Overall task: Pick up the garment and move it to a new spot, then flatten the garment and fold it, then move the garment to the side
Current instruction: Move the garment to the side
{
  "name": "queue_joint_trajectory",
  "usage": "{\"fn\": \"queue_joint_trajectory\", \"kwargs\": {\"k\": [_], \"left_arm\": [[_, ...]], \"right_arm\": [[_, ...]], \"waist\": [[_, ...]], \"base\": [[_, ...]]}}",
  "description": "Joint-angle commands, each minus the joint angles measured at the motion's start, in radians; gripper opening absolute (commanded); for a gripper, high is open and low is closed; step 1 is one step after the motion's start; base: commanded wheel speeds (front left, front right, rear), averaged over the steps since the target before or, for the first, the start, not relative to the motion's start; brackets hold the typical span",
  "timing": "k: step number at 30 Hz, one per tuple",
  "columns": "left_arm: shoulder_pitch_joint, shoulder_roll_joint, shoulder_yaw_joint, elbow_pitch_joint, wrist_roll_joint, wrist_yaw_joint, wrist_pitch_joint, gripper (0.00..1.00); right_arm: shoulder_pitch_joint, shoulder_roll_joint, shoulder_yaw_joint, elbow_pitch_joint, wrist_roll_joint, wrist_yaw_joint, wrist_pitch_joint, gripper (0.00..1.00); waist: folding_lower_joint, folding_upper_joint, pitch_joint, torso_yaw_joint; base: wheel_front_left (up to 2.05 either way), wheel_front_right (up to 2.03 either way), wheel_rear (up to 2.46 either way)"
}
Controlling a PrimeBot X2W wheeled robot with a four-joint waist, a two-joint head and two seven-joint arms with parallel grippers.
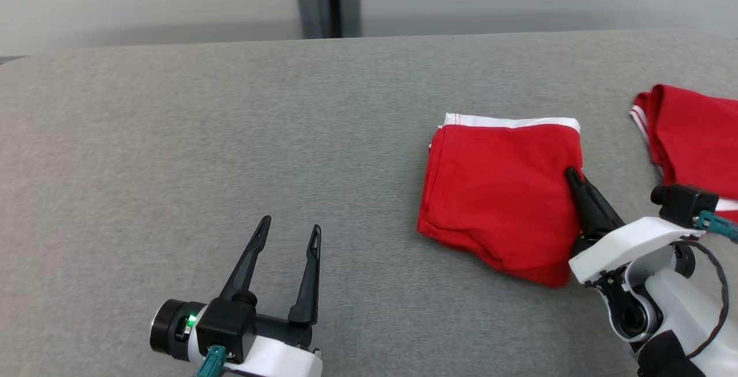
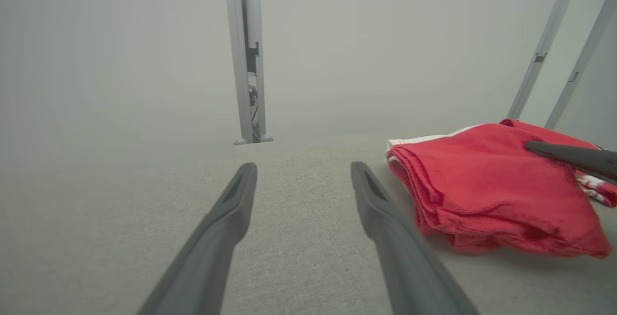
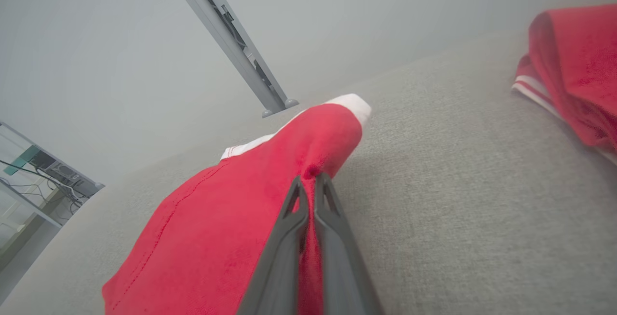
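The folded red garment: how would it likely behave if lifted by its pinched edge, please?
The folded red garment is soft cloth in loose layers, so it will probably droop and may unfold. The right gripper is shut on one edge only, so the rest likely hangs. The textured grey surface may grip it.

folded garment (image 1: 501, 192) on table (image 1: 230, 135), second garment (image 1: 697, 129) to right

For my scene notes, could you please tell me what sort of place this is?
Probably a robotics lab or test room: a grey fabric-covered worktop, grey metal frame posts against bare pale walls, and a shelf of cabled equipment.
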Motion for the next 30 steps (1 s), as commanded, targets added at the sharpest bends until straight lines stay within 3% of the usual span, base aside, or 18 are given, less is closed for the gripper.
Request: {"fn": "queue_joint_trajectory", "kwargs": {"k": [1, 19, 25, 30], "left_arm": [[0.002, 0.004, 0.008, 0.000, 0.012, -0.008, 0.000, 1.00], [-0.011, 0.011, 0.041, 0.011, 0.065, -0.053, 0.000, 1.00], [-0.028, 0.020, 0.034, 0.010, 0.079, -0.079, 0.000, 1.00], [-0.072, 0.026, 0.017, -0.033, 0.091, -0.109, 0.000, 1.00]], "right_arm": [[0.021, 0.006, -0.018, -0.012, -0.030, 0.002, -0.006, 0.00], [0.084, 0.082, -0.068, -0.069, -0.157, 0.002, -0.006, 0.00], [0.041, 0.067, -0.050, -0.067, -0.228, 0.002, -0.006, 0.00], [-0.041, 0.022, -0.050, -0.064, -0.296, 0.001, -0.006, 0.00]], "waist": [[0.0000, 0.0000, -0.004, -0.059], [0.0000, 0.0000, 0.013, -0.356], [0.0000, 0.0000, 0.043, -0.398], [0.0000, 0.0000, 0.115, -0.380]], "base": [[0.00, 0.00, 0.00], [0.00, 0.00, 0.00], [0.00, 0.00, 0.00], [0.00, 0.00, 0.00]]}}
